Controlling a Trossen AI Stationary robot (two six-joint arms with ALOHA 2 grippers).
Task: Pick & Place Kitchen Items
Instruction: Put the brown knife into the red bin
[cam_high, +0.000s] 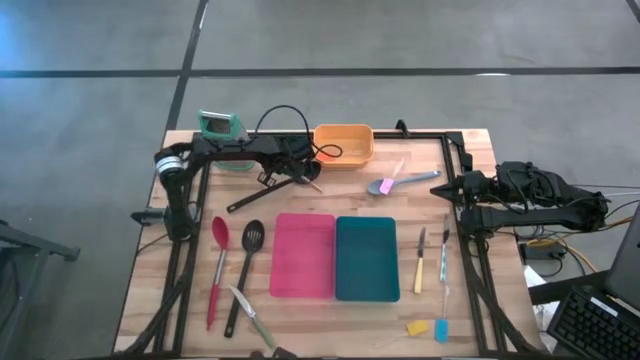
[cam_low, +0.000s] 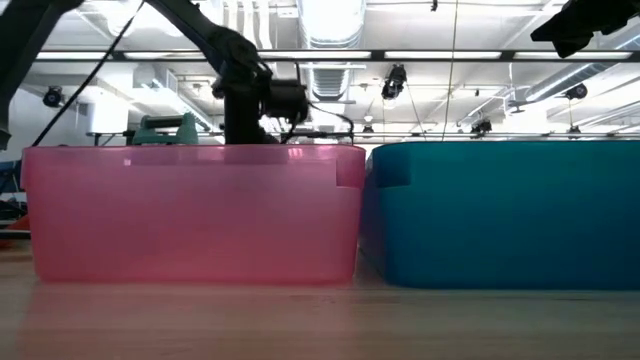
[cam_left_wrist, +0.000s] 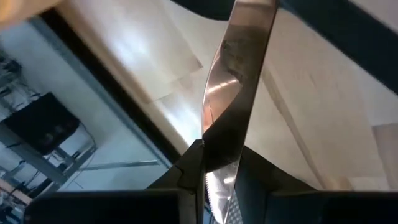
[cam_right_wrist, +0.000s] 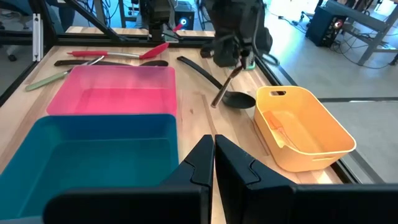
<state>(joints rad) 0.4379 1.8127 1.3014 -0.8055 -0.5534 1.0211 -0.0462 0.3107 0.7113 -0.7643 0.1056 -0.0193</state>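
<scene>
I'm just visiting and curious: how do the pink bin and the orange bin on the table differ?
The pink bin is a larger, straight-sided rectangle; the orange bin is smaller, with rounded corners. The pink bin sits mid-table, side by side with the teal bin; the orange bin stands at the far edge near the left gripper. The pink bin looks empty; the orange bin holds something small and orange. Both are open-topped.

Left tool (cam_high: 312, 180) reaching in from nine o'clock, fingers slightly apart. Right tool (cam_right_wrist: 214, 155) parked at three o'clock, fingers pressed together.
</scene>
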